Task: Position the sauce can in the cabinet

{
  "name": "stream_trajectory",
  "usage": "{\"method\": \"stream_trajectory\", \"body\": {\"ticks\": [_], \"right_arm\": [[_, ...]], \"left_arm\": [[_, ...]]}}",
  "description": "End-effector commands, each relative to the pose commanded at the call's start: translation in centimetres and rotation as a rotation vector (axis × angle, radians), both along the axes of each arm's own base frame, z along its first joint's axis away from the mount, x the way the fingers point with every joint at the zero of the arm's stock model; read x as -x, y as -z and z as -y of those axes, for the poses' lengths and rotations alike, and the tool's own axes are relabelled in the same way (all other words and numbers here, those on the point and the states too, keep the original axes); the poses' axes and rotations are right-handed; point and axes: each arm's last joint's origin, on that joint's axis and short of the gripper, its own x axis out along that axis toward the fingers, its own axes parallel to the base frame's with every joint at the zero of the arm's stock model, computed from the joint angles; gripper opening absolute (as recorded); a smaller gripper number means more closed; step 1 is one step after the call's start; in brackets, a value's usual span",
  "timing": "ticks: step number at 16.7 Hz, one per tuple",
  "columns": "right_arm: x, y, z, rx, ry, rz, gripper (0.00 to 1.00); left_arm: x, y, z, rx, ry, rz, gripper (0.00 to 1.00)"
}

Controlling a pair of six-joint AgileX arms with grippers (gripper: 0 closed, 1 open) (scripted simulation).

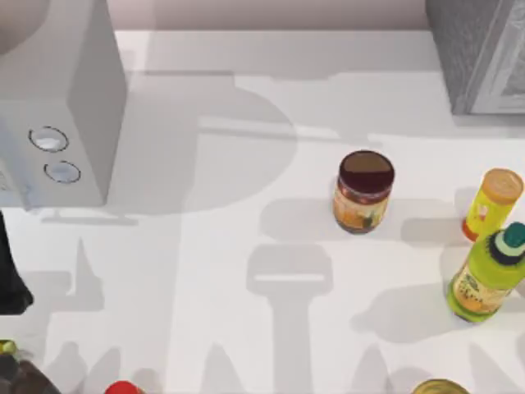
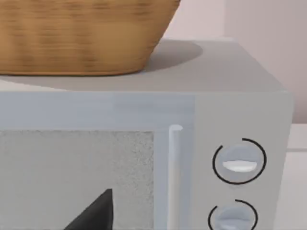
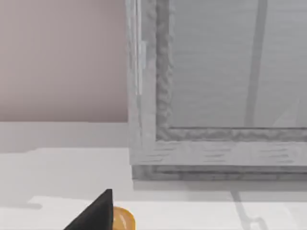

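Observation:
The sauce can (image 1: 363,190) stands upright on the white table, right of centre, with a maroon-brown lid and an orange label. The cabinet (image 1: 476,49) is the dark grey speckled box at the far right corner; its lighter framed door (image 3: 216,96) is closed in the right wrist view. A dark tip of my right gripper (image 3: 98,213) points toward that door, well away from the can. My left gripper (image 2: 98,213) faces the pale grey box (image 2: 144,158), and a dark piece of my left arm (image 1: 10,271) sits at the table's left edge.
The pale box with two round buttons (image 1: 74,98) stands at the far left, a wicker basket (image 2: 81,33) on top. A slim yellow bottle (image 1: 492,203) and a green-yellow bottle (image 1: 488,275) stand right of the can. Small items (image 1: 123,387) line the near edge.

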Motion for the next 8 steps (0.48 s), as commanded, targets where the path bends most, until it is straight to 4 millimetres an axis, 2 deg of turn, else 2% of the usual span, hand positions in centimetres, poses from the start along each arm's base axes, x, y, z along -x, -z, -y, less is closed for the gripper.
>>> {"method": "stream_trajectory", "body": {"ticks": [5,8], "right_arm": [[-0.2,0.2,-0.3,0.034,-0.052,-0.07,1.0],[-0.7,-1.0,-0.8,0.113,-0.163,-0.161,1.0]], "left_arm": [[0.0,0.0,0.0,0.0,0.0,0.0,1.0],[0.0,0.0,0.0,0.0,0.0,0.0,1.0]]}}
